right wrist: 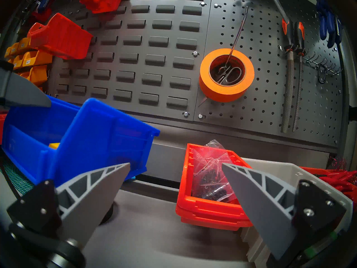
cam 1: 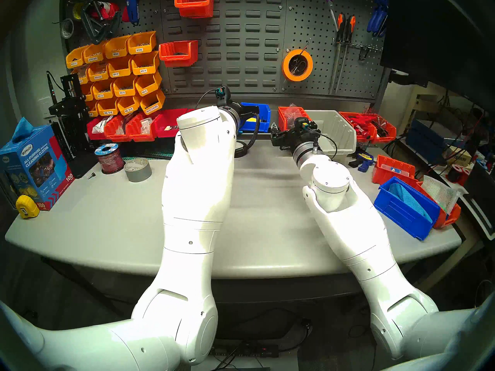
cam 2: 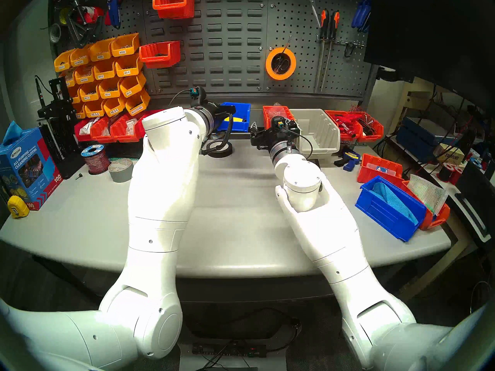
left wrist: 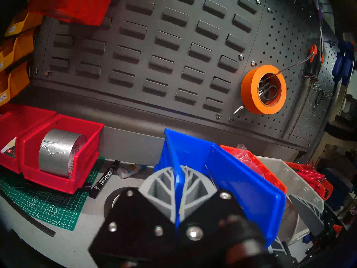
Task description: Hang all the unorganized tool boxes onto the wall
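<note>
My left gripper [left wrist: 176, 176] is shut on the left side wall of a blue tool box [cam 1: 258, 116] [right wrist: 87, 130], which I hold tilted in the air above the back of the table, just under the slotted grey wall [cam 1: 227, 54]. Something yellow lies inside it. My right gripper [right wrist: 175, 163] stands open and holds nothing, between that blue box and a red-orange tool box [right wrist: 208, 209] holding a plastic bag. Two red-orange boxes [cam 1: 194, 3] [cam 1: 178, 53] hang on the wall. At the right, a blue box with a cloth [cam 1: 401, 209] and a red-orange box [cam 1: 392, 169] rest on the table.
A pale grey bin [cam 1: 334, 132] stands right of my right wrist. Red bins [cam 1: 120, 126] line the back left, below small yellow-orange bins [cam 1: 120, 76]. Orange tape [cam 1: 297, 65] hangs on the pegboard. A duct tape roll [cam 1: 138, 169], a wire spool [cam 1: 108, 159] and a cloth carton [cam 1: 34, 169] sit at the left.
</note>
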### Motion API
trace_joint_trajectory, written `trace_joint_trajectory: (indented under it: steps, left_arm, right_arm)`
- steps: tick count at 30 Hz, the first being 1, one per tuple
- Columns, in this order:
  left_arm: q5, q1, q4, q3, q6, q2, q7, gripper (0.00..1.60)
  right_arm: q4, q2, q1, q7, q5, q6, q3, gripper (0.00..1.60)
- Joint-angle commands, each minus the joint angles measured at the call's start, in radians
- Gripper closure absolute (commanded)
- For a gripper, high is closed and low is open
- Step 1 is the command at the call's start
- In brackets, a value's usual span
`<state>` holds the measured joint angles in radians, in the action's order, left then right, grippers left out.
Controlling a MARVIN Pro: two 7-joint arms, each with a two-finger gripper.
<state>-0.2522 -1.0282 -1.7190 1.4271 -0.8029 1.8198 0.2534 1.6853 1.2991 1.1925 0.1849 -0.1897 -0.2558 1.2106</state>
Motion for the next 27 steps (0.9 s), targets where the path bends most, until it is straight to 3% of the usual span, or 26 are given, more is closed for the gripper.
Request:
trace_joint_trajectory:
  steps: [1, 27]
  left_arm:
    - [-0.003, 0.078, 0.024, 0.008, 0.048, 0.022, 0.001, 1.60]
    - [-0.012, 0.138, 0.130, 0.040, 0.129, 0.027, 0.016, 1.60]
  right_arm:
    - [0.016, 0.000, -0.007, -0.001, 0.001, 0.003, 0.001, 0.00]
    - [0.016, 0.000, -0.007, -0.001, 0.001, 0.003, 0.001, 0.00]
